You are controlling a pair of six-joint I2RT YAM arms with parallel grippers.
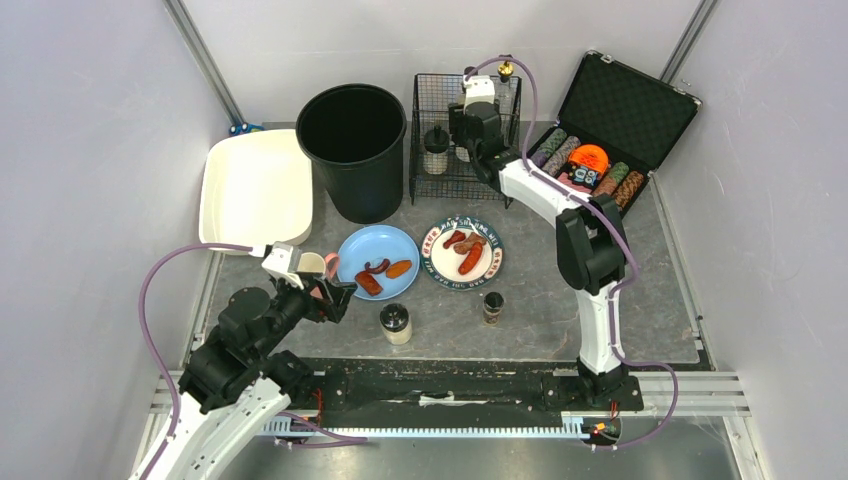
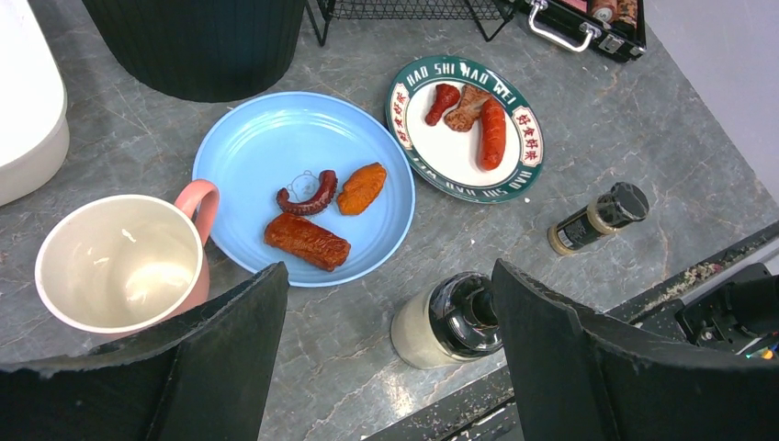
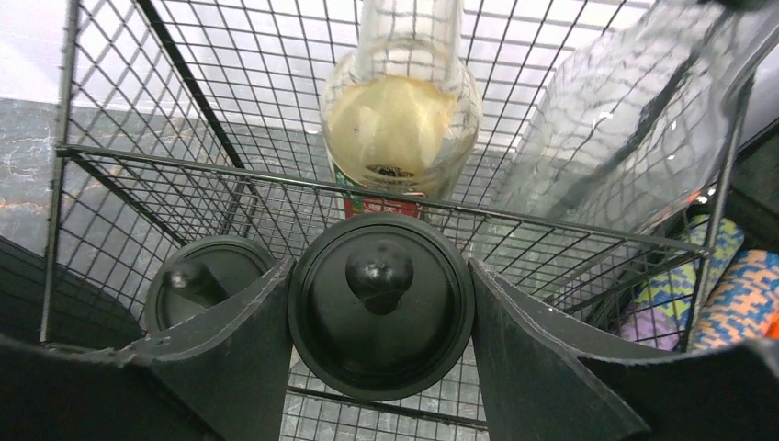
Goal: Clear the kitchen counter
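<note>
The dark grey kitchen counter (image 1: 560, 300) carries a blue plate (image 2: 248, 138) of food pieces and a green-rimmed plate (image 2: 450, 161) with sausages. On it too are a pink mug (image 2: 119, 266), a white shaker with a black cap (image 2: 445, 322) and a small dark spice bottle (image 2: 597, 218). My left gripper (image 2: 388, 271) hangs open above the counter's near edge, with the mug at its left finger and the shaker at its right. My right gripper (image 3: 380, 266) is shut on a black-lidded shaker (image 3: 381, 308) inside the wire basket (image 1: 460, 125).
In the basket are another black-lidded shaker (image 3: 197, 280) and a glass bottle (image 3: 400, 119). A black bucket (image 1: 352, 150) and a white tub (image 1: 255, 188) stand at the back left. An open black case (image 1: 600, 140) of coloured rolls sits at the back right. A black rail (image 1: 450, 385) runs along the near edge.
</note>
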